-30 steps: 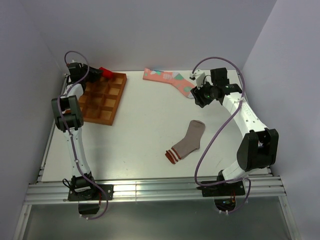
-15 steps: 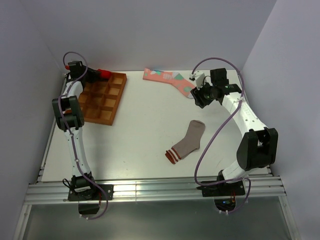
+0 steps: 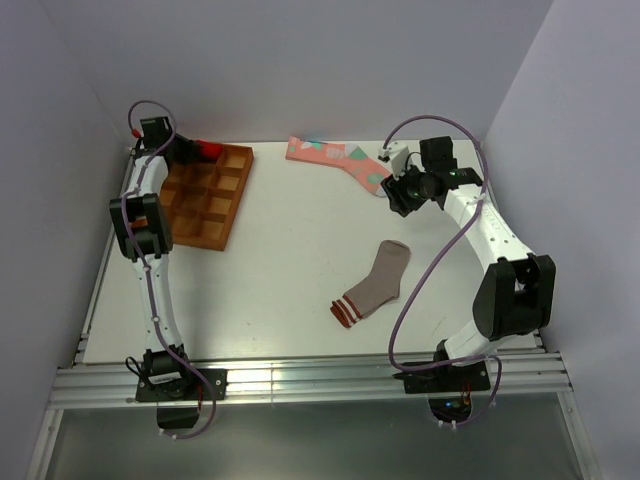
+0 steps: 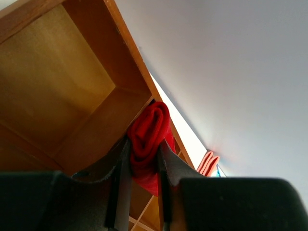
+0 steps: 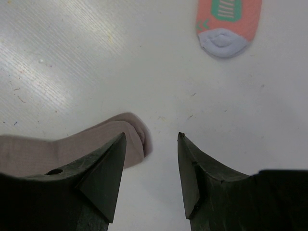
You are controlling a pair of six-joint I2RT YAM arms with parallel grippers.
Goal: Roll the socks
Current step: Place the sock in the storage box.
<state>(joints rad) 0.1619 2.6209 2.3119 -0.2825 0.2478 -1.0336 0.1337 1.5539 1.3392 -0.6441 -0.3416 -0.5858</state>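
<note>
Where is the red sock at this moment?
In the top view the red sock is at the far left, at the far edge of the wooden tray. It is clamped in the left gripper.

Wide open stretch of white surface (image 3: 270, 270) through the middle. Far left, the partitioned wooden tray (image 3: 205, 205) stands in the way, its far corner crowded by the left gripper (image 4: 143, 142) clamping a red rolled sock (image 4: 151, 120). A grey-brown sock with striped cuff (image 3: 378, 282) lies right of centre; a salmon-pink patterned sock (image 3: 335, 160) lines the far edge.
</note>
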